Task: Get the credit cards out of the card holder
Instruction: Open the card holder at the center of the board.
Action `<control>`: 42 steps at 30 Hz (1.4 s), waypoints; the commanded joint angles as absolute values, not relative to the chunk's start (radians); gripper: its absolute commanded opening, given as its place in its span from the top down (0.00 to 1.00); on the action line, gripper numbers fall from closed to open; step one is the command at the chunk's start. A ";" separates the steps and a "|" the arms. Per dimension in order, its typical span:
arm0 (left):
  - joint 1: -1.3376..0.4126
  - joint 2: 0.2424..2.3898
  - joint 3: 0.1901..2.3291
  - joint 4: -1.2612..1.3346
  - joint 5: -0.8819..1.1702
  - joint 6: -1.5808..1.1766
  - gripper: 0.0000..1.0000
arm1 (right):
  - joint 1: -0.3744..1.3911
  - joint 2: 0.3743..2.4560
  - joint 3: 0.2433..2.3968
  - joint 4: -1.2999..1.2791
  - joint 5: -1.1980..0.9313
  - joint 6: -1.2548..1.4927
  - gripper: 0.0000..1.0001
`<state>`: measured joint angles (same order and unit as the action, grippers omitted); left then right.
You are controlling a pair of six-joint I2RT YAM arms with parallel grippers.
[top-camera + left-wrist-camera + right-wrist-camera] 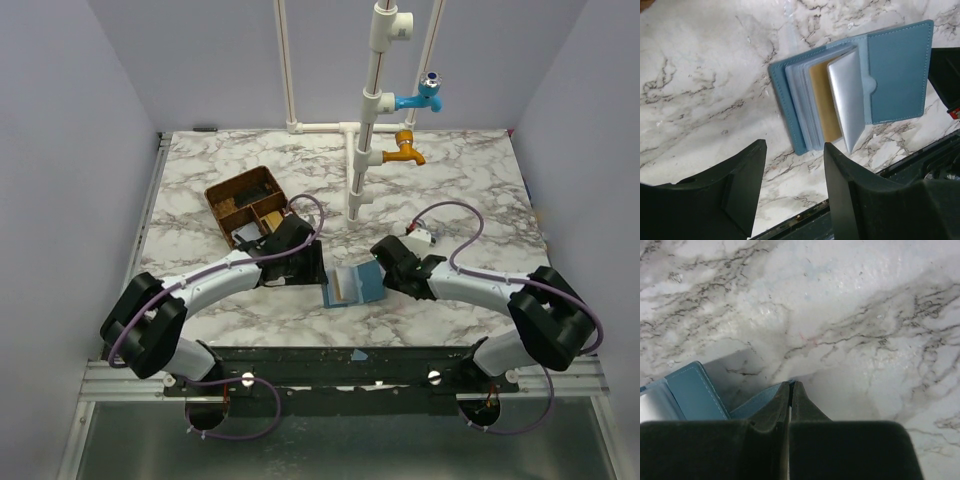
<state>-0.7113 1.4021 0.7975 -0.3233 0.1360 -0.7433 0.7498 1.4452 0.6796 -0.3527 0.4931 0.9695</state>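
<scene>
**Ana:** Where was the card holder?

**Ben:** The card holder (900,70) lay open on the counter (700,75), just ahead of the left gripper (794,147) and between the two grippers.

**Ana:** Was the left gripper holding anything?

**Ben:** No. Its fingers (747,185) were spread wide with nothing between them. The tips were close to the holder's nearest corner, but I couldn't tell if they touched it.

**Ana:** And the right gripper?

**Ben:** The right gripper (790,386) was closed to a thin slit, pinching the edge of the holder's blue cover. It was on the side of the holder away from the left gripper.

**Ana:** Were the cards out?

**Ben:** No, they were inside. A silver card (847,100) stood fanned up from the spine. A gold card (821,105) sat right beside it, on the side away from the right gripper. More clear sleeves were stacked beyond that.

**Ana:** What else was on the counter?

**Ben:** A brown tray (212,200) with compartments sat just beyond the left gripper, apart from the holder. A white pipe stand (362,150) with a blue tap (425,97) and an orange tap (405,150) stood well beyond both grippers.
</scene>
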 commanded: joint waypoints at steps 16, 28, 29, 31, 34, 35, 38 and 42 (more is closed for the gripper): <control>-0.759 1.589 0.933 -0.310 0.095 -0.747 0.84 | 0.729 1.535 0.656 -0.236 0.425 0.896 0.99; -0.808 1.667 1.027 -0.314 0.122 -0.746 0.90 | 0.733 1.454 0.618 -0.275 0.385 0.940 0.99; -0.810 1.671 1.029 -0.307 0.127 -0.747 0.90 | 0.733 1.446 0.616 -0.277 0.375 0.943 0.99; -0.817 1.677 1.039 -0.301 0.132 -0.747 0.90 | 0.744 1.422 0.614 -0.291 0.368 0.961 0.99; -0.826 1.692 1.063 -0.302 0.140 -0.744 0.90 | 0.761 1.378 0.585 -0.292 0.339 0.993 0.99; -0.830 1.697 1.069 -0.302 0.144 -0.743 0.90 | 0.764 1.361 0.573 -0.289 0.332 1.001 0.99; -0.837 1.726 1.093 -0.308 0.157 -0.742 0.90 | 0.765 1.332 0.560 -0.326 0.355 1.028 0.98; -0.845 1.759 1.113 -0.303 0.166 -0.751 0.90 | 0.765 1.268 0.608 -0.412 0.406 1.016 0.58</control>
